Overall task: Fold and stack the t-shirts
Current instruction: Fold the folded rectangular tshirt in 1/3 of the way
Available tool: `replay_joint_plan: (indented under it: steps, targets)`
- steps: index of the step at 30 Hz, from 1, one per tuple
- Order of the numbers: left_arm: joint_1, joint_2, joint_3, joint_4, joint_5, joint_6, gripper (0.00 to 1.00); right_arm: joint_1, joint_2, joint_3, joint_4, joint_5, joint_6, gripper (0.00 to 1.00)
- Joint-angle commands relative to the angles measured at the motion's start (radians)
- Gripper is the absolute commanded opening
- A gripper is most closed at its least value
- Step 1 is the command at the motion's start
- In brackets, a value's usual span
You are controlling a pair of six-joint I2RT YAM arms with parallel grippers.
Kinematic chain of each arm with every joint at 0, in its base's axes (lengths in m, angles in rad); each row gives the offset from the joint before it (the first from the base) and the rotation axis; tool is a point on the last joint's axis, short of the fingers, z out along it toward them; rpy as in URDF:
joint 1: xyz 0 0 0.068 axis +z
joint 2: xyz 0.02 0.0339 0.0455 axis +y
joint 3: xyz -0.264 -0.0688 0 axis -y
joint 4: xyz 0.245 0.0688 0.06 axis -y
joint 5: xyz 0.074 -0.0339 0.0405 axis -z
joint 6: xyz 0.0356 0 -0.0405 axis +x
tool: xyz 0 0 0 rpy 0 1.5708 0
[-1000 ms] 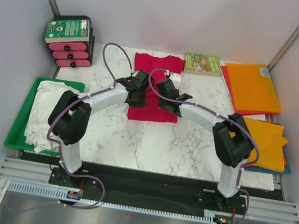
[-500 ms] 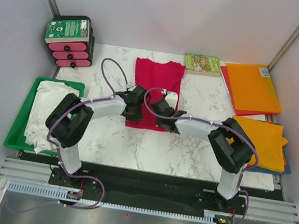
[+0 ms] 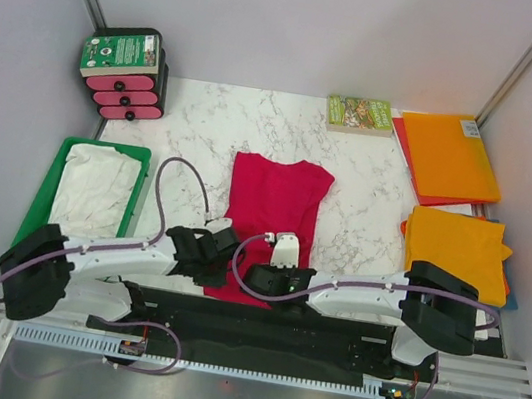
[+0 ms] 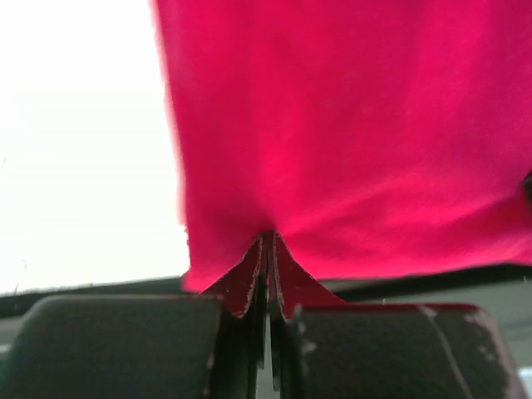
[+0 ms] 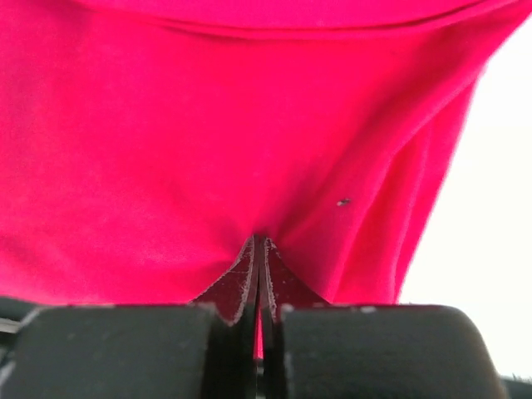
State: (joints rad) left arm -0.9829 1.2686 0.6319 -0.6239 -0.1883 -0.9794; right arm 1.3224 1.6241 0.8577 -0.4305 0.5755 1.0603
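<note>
A crimson red t-shirt point(image 3: 272, 211) lies stretched lengthwise on the marble table, its near hem at the table's front edge. My left gripper point(image 3: 221, 256) is shut on the hem's left part, and in the left wrist view the red cloth point(image 4: 349, 125) is pinched at my left gripper point(image 4: 268, 243). My right gripper point(image 3: 251, 280) is shut on the hem's right part, the red cloth point(image 5: 208, 141) fanning out from my right gripper point(image 5: 259, 246). A white t-shirt point(image 3: 97, 189) lies crumpled in the green tray point(image 3: 40, 206). Two orange things lie at the right: a flat point(image 3: 449, 154) folder, and a folded point(image 3: 458, 250) t-shirt.
A small green-covered book point(image 3: 360, 113) lies at the table's back. A black box with pink inserts point(image 3: 124, 74) stands at the back left. Grey walls close in both sides. A black rail point(image 3: 267, 321) runs along the near edge.
Both arms pulled back toward the near edge, dragging the red t-shirt from the table's back to the front middle. Both grippers stayed shut on it.
</note>
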Motion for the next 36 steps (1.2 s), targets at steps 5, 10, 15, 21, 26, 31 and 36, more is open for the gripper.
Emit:
replay_joint_plan:
  steps: [5,10,15,21,26,31,36]
  targets:
    - [-0.033,-0.267,0.012,-0.080,-0.152,-0.055,0.29,0.011,-0.033,0.229,-0.235,0.234,-0.012,0.60]
    - [-0.031,-0.328,0.026,-0.077,-0.201,-0.039,0.22,-0.006,0.037,0.297,-0.238,0.250,-0.089,0.00]
    - [-0.031,-0.385,-0.049,-0.068,-0.197,-0.120,0.02,-0.009,0.060,0.244,-0.194,0.198,-0.083,0.00]
    - [-0.031,-0.434,-0.093,-0.053,-0.217,-0.150,0.02,-0.061,0.108,0.211,-0.143,0.188,-0.091,0.00]
    - [-0.033,-0.408,-0.092,-0.036,-0.209,-0.147,0.02,-0.123,0.167,0.245,-0.100,0.176,-0.140,0.00]
    - [-0.033,-0.379,-0.093,-0.027,-0.194,-0.136,0.02,-0.201,0.244,0.316,-0.082,0.158,-0.206,0.00]
    - [-0.033,-0.377,-0.098,-0.025,-0.197,-0.125,0.02,-0.253,0.275,0.392,-0.068,0.190,-0.244,0.00]
